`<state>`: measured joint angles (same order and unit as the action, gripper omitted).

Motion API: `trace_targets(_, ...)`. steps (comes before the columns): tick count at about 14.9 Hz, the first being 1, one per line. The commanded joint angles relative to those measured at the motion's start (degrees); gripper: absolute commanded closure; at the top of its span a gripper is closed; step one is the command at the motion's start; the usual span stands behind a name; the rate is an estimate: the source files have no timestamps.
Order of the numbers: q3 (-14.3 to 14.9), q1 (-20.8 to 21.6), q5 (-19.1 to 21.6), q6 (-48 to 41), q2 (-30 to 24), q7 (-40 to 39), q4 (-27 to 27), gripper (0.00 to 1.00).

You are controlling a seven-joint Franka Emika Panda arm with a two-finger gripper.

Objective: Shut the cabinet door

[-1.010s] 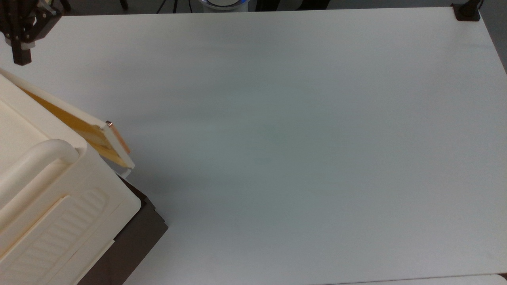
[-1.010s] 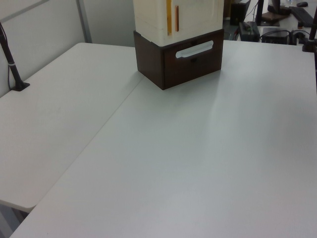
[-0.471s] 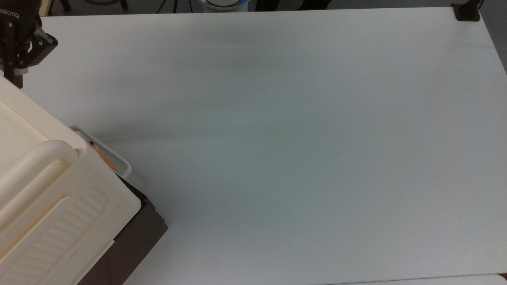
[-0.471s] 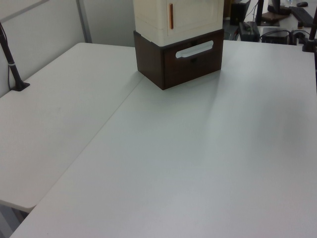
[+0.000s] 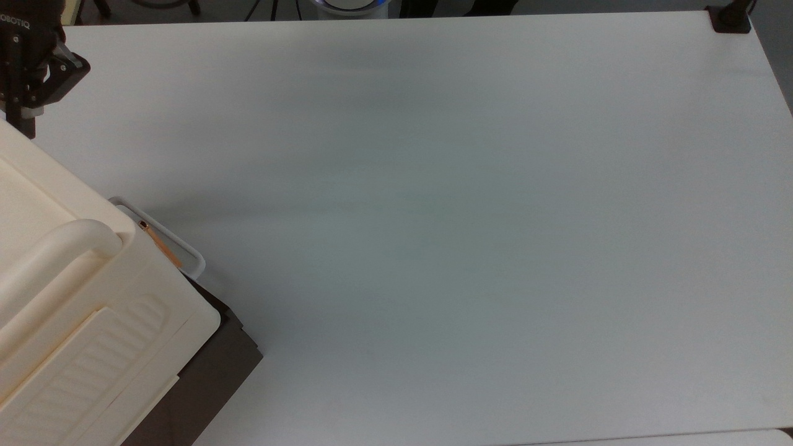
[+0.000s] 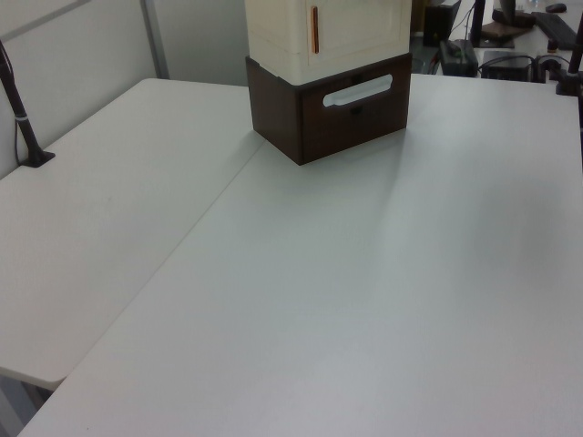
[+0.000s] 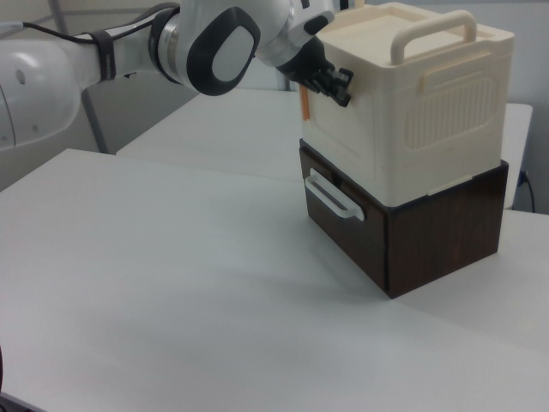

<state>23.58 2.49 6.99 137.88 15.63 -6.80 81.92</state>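
Right view, left to right: the white arm (image 7: 103,60) reaches in from 9 o'clock, and its gripper (image 7: 330,86) sits against the door (image 7: 343,129) of the cream cabinet (image 7: 429,112) at about 12 o'clock, just beside the thin orange strip (image 7: 304,105) on the door's edge; the gripper is clenched on nothing. The door lies flush with the cabinet's front, shut, and the cabinet stands on a dark brown drawer box (image 7: 412,232) with a white handle (image 7: 333,199), on the white table (image 7: 171,283). In the top view the gripper (image 5: 25,68) is at 10 o'clock, just beside the cabinet's (image 5: 62,297) far corner, and in the left view the door (image 6: 360,23) is at 12 o'clock, closed.
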Motion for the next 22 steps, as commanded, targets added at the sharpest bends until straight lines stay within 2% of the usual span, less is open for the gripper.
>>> trace_targets(1,-2.39,0.5,-0.13,-3.82,-1.73,-0.32,2.45,1.0)
trace_targets(3,-5.81,1.64,-2.84,-14.87,-3.4,-0.94,2.37,1.0)
trace_targets(8,-10.3,6.92,-8.65,-33.52,-5.69,-0.76,2.02,1.0)
trace_targets(11,-14.6,7.01,-9.1,-45.21,-9.28,-0.94,2.11,1.0)
trace_targets(12,-15.14,7.01,-9.27,-47.33,-9.91,-0.94,2.19,0.97)
trace_targets(14,-16.19,7.01,-10.32,-50.07,-10.52,-0.94,1.93,0.79)
trace_targets(15,-16.37,7.01,-10.5,-50.6,-10.79,-0.85,2.02,0.64)
trace_targets(16,-16.37,7.01,-10.77,-51.22,-10.97,-0.85,2.02,0.53)
trace_targets(17,-16.46,7.01,-11.64,-51.48,-10.97,-0.76,2.02,0.36)
trace_targets(18,-16.46,7.01,-12.87,-51.31,-10.88,-0.59,2.02,0.12)
trace_targets(19,-16.46,7.01,-13.83,-51.22,-10.71,-0.41,2.1,0.0)
trace_targets(22,-16.46,6.74,-13.85,-51.22,-10.7,-0.41,2.37,0.0)
